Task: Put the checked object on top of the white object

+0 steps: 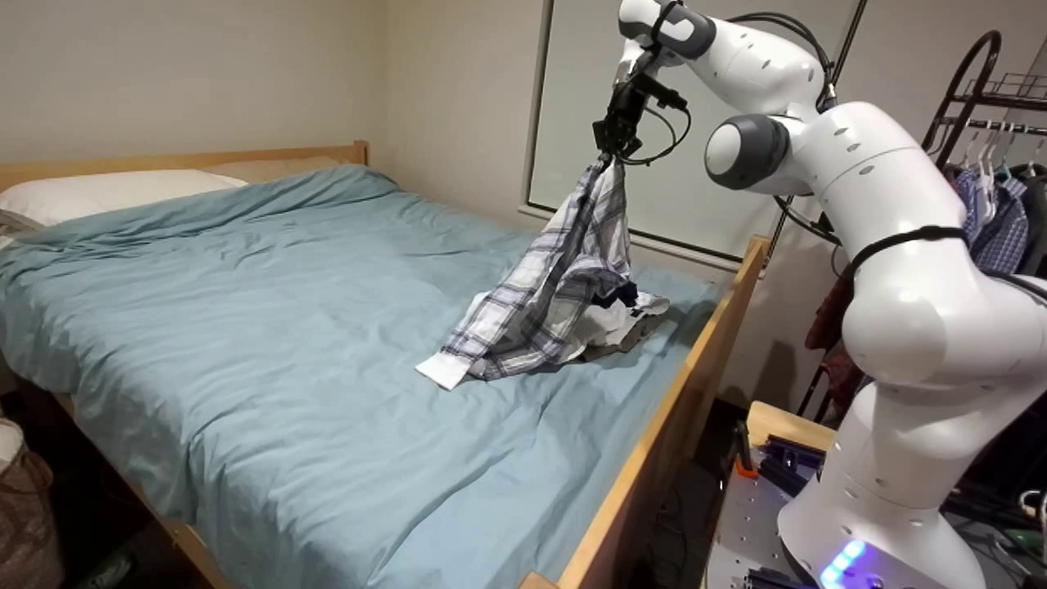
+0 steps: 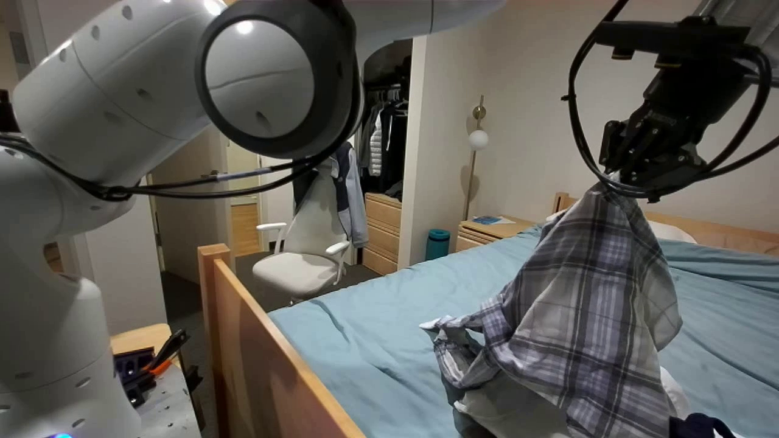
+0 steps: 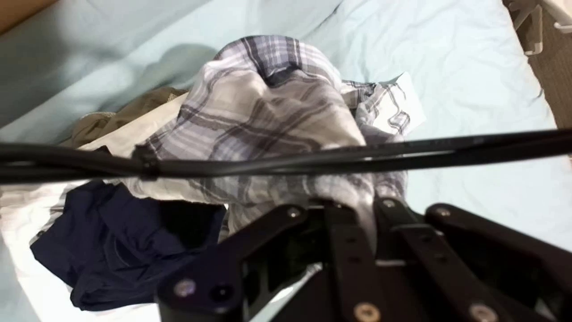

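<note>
The checked object is a grey, white and purple plaid shirt (image 1: 548,286). It hangs from my gripper (image 1: 612,155), bunched at the top, and its lower part rests on the bed with a white cuff spread out. It also hangs in another exterior view (image 2: 596,304) and fills the middle of the wrist view (image 3: 268,116). My gripper (image 3: 366,214) is shut on a fold of it. The white object is a white cloth (image 1: 609,323), lying flat on the bed beneath and beside the shirt. It shows at the left of the wrist view (image 3: 22,255), partly covered by the shirt.
A dark navy cloth (image 3: 125,250) lies on the white cloth. A brown cloth (image 3: 143,107) shows at its edge. The blue bedspread (image 1: 286,327) surrounds them. The wooden footboard (image 1: 671,409) stands between bed and robot base. A black cable (image 3: 268,165) crosses the wrist view.
</note>
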You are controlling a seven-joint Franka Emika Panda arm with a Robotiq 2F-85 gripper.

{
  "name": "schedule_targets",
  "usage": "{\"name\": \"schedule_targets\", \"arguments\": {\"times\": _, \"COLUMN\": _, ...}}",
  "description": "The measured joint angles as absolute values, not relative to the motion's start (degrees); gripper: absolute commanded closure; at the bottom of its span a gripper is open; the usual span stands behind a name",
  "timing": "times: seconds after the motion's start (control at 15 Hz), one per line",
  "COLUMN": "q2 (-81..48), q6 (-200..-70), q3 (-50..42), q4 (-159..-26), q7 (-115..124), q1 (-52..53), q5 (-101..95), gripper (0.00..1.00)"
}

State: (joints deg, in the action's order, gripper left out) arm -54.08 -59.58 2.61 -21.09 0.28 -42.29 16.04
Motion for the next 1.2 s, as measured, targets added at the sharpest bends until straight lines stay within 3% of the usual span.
{"name": "schedule_targets", "arguments": {"times": 0.67, "q2": -58.65, "q6": -71.15, "q3": 2.63, "q4": -21.73, "q7": 25.36, "q1": -43.94, "q5": 20.52, "gripper": 0.93}}
{"name": "schedule_targets", "arguments": {"times": 1.2, "q2": -65.95, "q6": -97.51, "q3": 2.92, "q4": -21.41, "q7": 21.68, "q1": -42.85, "q5": 19.88, "gripper": 0.93}}
